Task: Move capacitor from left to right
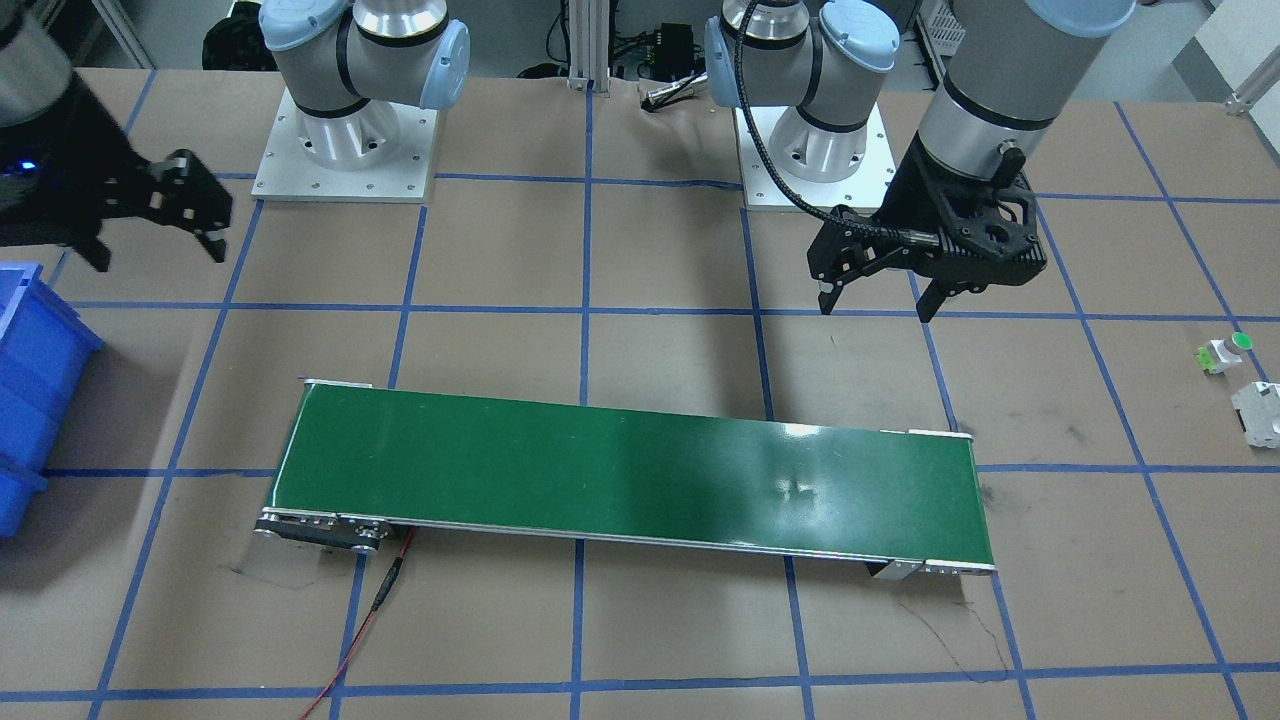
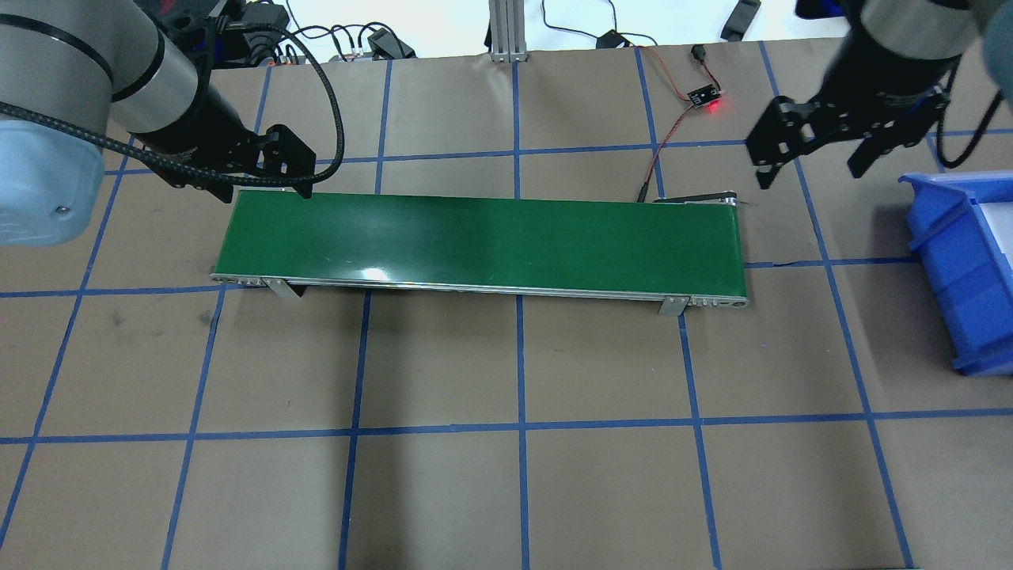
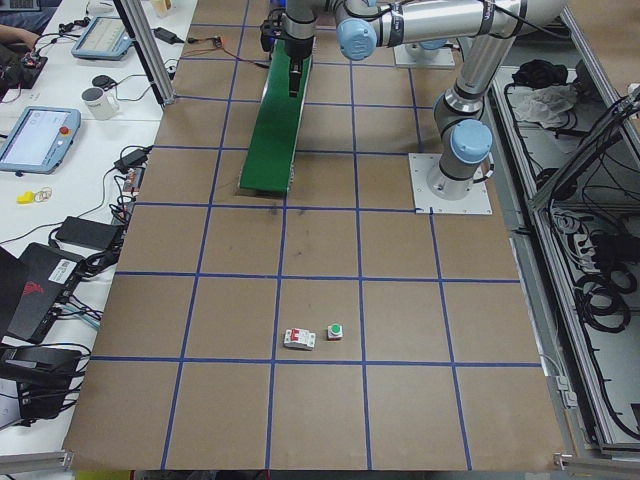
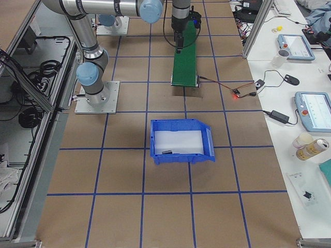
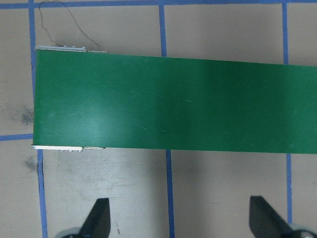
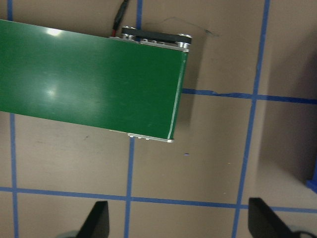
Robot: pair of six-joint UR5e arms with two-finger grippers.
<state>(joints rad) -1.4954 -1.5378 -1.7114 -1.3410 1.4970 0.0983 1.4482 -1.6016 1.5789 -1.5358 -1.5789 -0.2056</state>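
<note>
A small dark block, apparently the capacitor, lies inside the blue bin near its front wall; it shows only in the exterior right view. My left gripper is open and empty. It hovers by the belt end on my left, also in the overhead view and the left wrist view. My right gripper is open and empty. It hovers past the belt's other end, near the bin, and also shows in the front view and the right wrist view.
A green conveyor belt lies across the table's middle, with nothing on it. The blue bin stands at my right. A white part with a green cap and a light grey boxy part lie on the table at my far left. A red wire runs behind the belt.
</note>
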